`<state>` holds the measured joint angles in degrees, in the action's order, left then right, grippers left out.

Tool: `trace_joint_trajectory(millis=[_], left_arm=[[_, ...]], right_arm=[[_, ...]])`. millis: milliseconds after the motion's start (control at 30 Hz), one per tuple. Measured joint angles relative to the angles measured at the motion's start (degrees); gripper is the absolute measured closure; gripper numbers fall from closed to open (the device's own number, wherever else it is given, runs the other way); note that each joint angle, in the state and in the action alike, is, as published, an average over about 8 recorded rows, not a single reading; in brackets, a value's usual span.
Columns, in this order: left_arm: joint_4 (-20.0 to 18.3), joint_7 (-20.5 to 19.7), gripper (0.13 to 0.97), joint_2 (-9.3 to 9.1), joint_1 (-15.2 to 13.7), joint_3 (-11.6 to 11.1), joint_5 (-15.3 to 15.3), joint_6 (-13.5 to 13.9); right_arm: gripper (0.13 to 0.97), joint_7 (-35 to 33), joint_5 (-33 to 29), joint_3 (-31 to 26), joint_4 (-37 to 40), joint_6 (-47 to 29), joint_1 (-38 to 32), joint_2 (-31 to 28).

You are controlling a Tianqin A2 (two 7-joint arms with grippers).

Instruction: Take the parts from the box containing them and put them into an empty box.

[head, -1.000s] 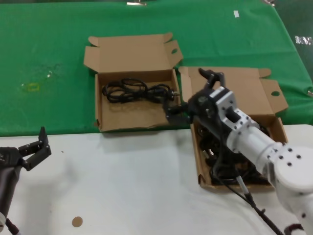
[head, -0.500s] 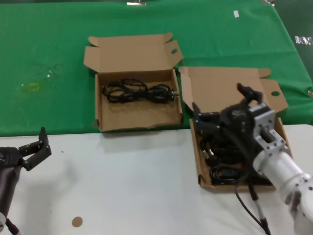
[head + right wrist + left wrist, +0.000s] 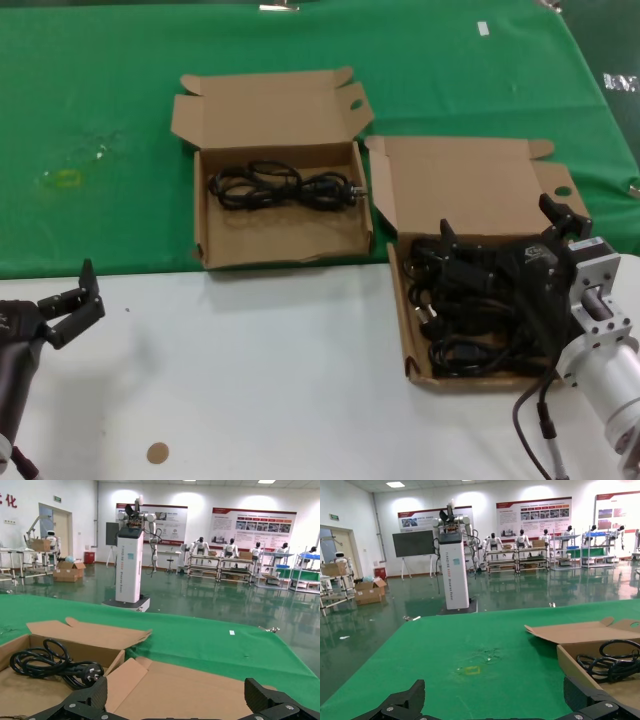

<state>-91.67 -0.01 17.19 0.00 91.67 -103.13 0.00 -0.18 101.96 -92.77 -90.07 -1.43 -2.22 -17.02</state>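
Presently the right gripper (image 3: pixel 500 240) is held with its fingers spread wide and nothing between them, over the right-hand box (image 3: pixel 470 195), the landmark for what follows. A heap of black cords (image 3: pixel 465 325) is seen inside that box, beneath the gripper. Just left of the box, nearly touching it, the second box (image 3: pixel 275 250) is placed, with a single coiled cord (image 3: pixel 280 187) laid in it. Far to the left of the box, nearer the robot over the white surface (image 3: pixel 280 370), the left gripper (image 3: pixel 75 300) is parked, likewise spread and empty.

Even, bright overhead lighting; ceiling panels reflect as glare on the glossy hall floor behind the green cloth (image 3: pixel 470 650); soft shadows inside the left box (image 3: pixel 282 205); mild softness throughout.
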Motion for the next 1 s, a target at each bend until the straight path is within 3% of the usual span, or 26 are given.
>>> trace_joint_trajectory(millis=[1000], left_arm=[[0.00, 0.00, 0.132, 0.00, 0.00, 0.00, 0.00, 0.00]], right_arm=[[0.129, 0.00, 0.02, 0.02, -0.03, 0.03, 0.05, 0.00]])
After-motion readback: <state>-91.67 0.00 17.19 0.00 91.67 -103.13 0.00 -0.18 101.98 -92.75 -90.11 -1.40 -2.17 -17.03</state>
